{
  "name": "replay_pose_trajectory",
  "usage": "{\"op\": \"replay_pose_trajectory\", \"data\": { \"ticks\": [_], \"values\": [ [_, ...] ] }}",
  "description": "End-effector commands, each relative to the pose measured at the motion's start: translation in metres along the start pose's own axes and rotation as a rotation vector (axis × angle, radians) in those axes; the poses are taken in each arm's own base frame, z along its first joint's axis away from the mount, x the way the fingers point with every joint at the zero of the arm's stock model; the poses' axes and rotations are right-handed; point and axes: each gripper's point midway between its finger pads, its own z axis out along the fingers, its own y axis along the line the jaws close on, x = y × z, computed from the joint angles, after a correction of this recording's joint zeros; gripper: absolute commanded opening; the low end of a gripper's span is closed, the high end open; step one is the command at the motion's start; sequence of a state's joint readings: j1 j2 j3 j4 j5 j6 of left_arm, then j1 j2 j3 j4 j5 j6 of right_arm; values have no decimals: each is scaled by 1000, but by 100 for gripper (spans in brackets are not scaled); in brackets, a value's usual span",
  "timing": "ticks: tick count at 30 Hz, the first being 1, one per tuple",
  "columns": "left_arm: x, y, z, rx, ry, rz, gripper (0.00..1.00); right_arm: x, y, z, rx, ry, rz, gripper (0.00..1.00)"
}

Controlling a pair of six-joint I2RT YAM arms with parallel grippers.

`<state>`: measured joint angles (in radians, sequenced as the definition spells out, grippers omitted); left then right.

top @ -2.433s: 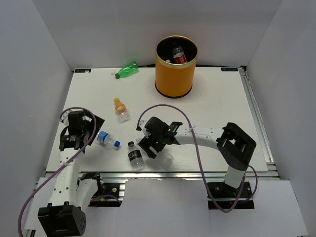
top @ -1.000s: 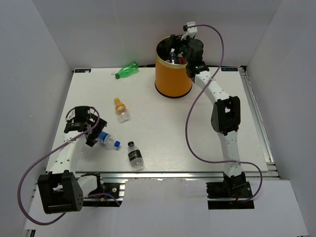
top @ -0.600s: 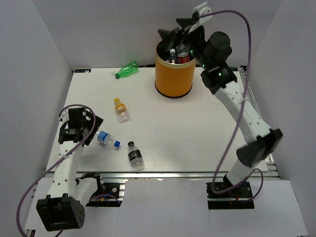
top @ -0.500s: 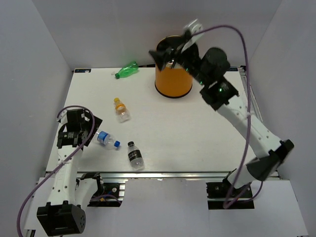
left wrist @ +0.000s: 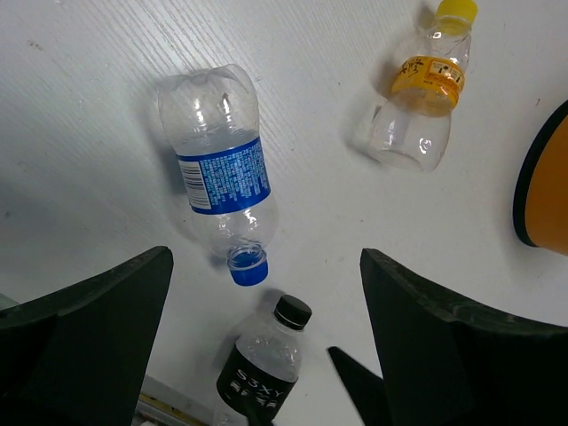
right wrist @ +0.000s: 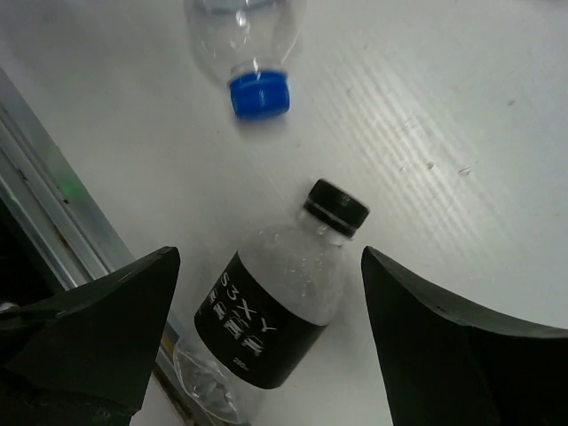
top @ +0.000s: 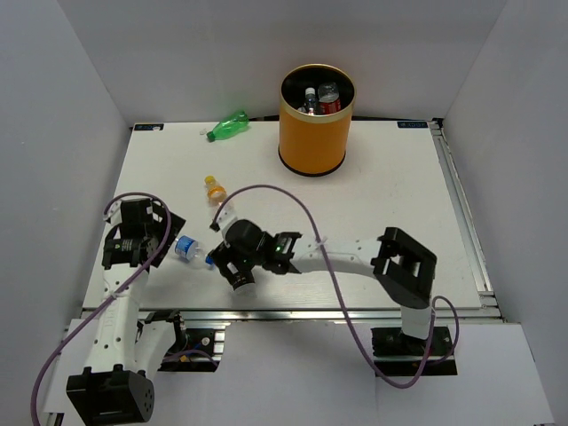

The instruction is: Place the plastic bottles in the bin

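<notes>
Closing in on the black-labelled bottle [right wrist: 275,311] is the step in hand: the jaws of the right arm [top: 351,253] hang low at 7 o'clock on the tabletop [top: 373,195], spread wide with the bottle lying between them, not gripped. Next, I judge, they must drop, pinch the label band, then carry it to the bin [top: 312,133] at 12 o'clock, where two bottles [top: 324,98] already lie. The jaws of the left arm [top: 114,306], also spread and empty, hover over the blue-labelled bottle [left wrist: 222,173] at 8 o'clock. The orange-capped bottle [left wrist: 417,80] lies at 10 o'clock, the green bottle [top: 229,124] at 11 o'clock
</notes>
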<state>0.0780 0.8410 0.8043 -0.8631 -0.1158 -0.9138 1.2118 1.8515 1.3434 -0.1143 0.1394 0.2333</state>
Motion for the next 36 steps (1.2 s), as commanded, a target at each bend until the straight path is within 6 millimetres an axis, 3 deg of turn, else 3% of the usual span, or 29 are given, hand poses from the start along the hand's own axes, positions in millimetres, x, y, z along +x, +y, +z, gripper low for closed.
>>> {"op": "replay_pose_trajectory", "data": {
  "ticks": [1, 4, 8, 11, 13, 14, 15, 16, 17, 18, 20, 21, 22, 23, 24, 26, 27, 28, 29, 30, 31, 32, 33, 34, 36],
  "values": [
    [4, 0, -1, 16, 11, 11, 98, -4, -4, 6, 134, -55, 89, 89],
    [7, 2, 1, 8, 21, 11, 98, 36, -11, 25, 187, 38, 105, 89],
    [11, 6, 9, -2, 29, 3, 98, 65, 0, 32, 156, 104, 73, 81],
    [13, 4, 16, 2, 39, -2, 98, 76, 3, 34, 140, 142, 53, 68],
    [15, 5, 19, -9, 49, -2, 98, 71, -6, 30, 181, 137, 32, 47],
    [14, 5, 20, -10, 46, -5, 98, 61, -10, 27, 199, 112, 28, 36],
    [14, 4, 21, -11, 49, -5, 98, 39, -24, 17, 235, 59, 22, 14],
    [14, 5, 23, -13, 49, -3, 98, 24, -32, 11, 248, 23, 18, 10],
    [13, 3, 24, -11, 45, -6, 98, -4, -40, 2, 252, -45, 21, 8],
    [14, 3, 25, -9, 49, -5, 98, -31, -69, -8, 286, -100, 44, 7],
    [13, 2, 28, -11, 49, -6, 98, -91, -100, -43, 295, -236, 36, 7],
    [14, 2, 29, -14, 51, -2, 98, -136, -134, -72, 319, -339, 55, 7],
    [13, 3, 32, -25, 54, 4, 98, -158, -152, -88, 351, -388, 8, 7],
    [11, 2, 33, -29, 48, 5, 98, -197, -184, -121, 422, -502, 9, 8],
    [10, 1, 34, -35, 50, 10, 98, -217, -200, -139, 474, -564, -16, 8],
    [7, -1, 36, -47, 51, 11, 98, -252, -237, -175, 618, -685, -66, 10],
    [6, -1, 37, -50, 46, 11, 98, -256, -269, -182, 693, -698, -61, 11],
    [6, -1, 39, -56, 44, 3, 98, -276, -282, -199, 733, -755, -70, 11],
    [5, 0, 42, -61, 37, -3, 98, -284, -301, -204, 782, -767, -85, 12],
    [5, 0, 43, -65, 36, -11, 98, -274, -340, -183, 824, -719, -72, 12],
    [6, 0, 44, -68, 40, -20, 98, -310, -348, -208, 839, -806, -71, 13],
    [7, 0, 46, -73, 48, -23, 98, -319, -363, -206, 841, -819, -60, 18],
    [9, 1, 48, -75, 56, -22, 98, -304, -404, -168, 865, -759, -41, 27],
    [10, 3, 49, -84, 60, -19, 98, -339, -403, -203, 869, -859, -40, 37],
    [9, 8, 52, -119, 60, -17, 98, -340, -420, -190, 854, -869, -31, 58]
  ]
}}
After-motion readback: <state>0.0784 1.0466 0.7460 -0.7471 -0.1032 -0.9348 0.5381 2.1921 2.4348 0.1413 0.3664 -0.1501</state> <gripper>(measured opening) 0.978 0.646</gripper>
